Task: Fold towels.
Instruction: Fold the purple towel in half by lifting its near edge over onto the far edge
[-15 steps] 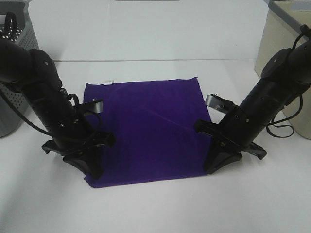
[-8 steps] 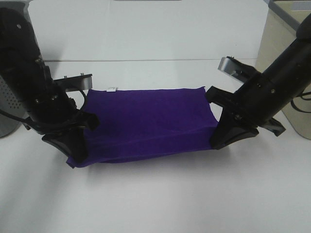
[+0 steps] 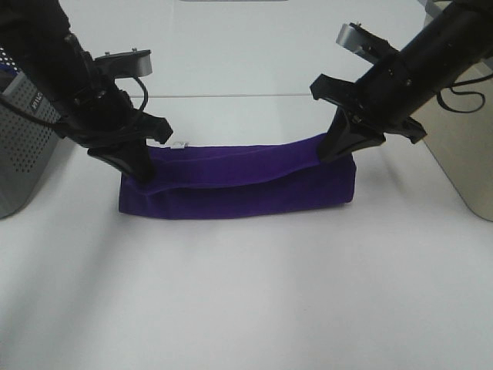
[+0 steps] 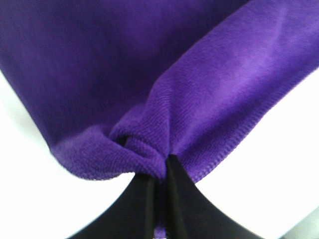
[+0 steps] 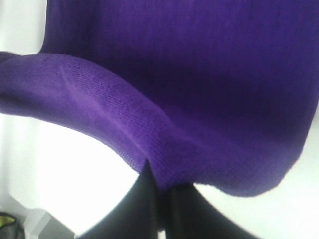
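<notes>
The deep purple towel (image 3: pixel 239 185) lies on the white table folded roughly in half, its near edge carried over toward the far edge. A small white tag (image 3: pixel 180 145) shows at its far left edge. My left gripper (image 3: pixel 141 171) is shut on the towel's left corner, seen pinched in the left wrist view (image 4: pixel 159 172). My right gripper (image 3: pixel 330 151) is shut on the right corner, also pinched in the right wrist view (image 5: pixel 159 179). Both hold the edge well above the lower layer.
A grey perforated basket (image 3: pixel 23 146) stands at the left edge beside the left arm. A beige bin (image 3: pixel 462 146) stands at the right edge behind the right arm. White table (image 3: pixel 246 293) extends in front of the towel.
Both grippers have carried the towel's near edge up and away from the camera, over the far half. The towel went from flat to a narrow folded band.
</notes>
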You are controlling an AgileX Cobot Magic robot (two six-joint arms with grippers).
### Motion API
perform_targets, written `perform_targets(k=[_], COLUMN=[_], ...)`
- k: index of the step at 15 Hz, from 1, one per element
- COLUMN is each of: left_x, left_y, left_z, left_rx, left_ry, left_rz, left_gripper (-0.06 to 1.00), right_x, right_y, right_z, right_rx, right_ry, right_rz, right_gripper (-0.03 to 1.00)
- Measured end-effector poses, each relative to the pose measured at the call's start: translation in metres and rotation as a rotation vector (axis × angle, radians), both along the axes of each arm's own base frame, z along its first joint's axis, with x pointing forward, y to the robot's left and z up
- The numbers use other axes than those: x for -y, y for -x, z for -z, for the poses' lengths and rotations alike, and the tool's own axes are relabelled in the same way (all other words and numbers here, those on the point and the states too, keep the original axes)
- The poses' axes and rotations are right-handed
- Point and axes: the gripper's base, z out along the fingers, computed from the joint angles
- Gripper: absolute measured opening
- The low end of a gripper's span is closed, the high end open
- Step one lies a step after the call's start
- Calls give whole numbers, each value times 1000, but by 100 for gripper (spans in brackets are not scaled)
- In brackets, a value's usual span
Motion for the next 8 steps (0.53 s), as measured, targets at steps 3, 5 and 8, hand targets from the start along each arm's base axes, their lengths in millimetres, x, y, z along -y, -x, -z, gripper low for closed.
perform_targets(k=[3, 5, 8], left_x=[7, 11, 18], left_y=[-31, -53, -76], left_z=[3, 11, 28], left_rx=[70, 105, 120], left_ry=[-23, -48, -57], left_rz=[14, 30, 38], left_gripper=[0, 0, 0], right_x=[-5, -6, -3], right_y=[-38, -61, -79], right_z=[1, 9, 29], right_rx=[66, 99, 93], right_ry=[20, 75, 155], right_rz=[-16, -32, -37], right_gripper=[2, 2, 2])
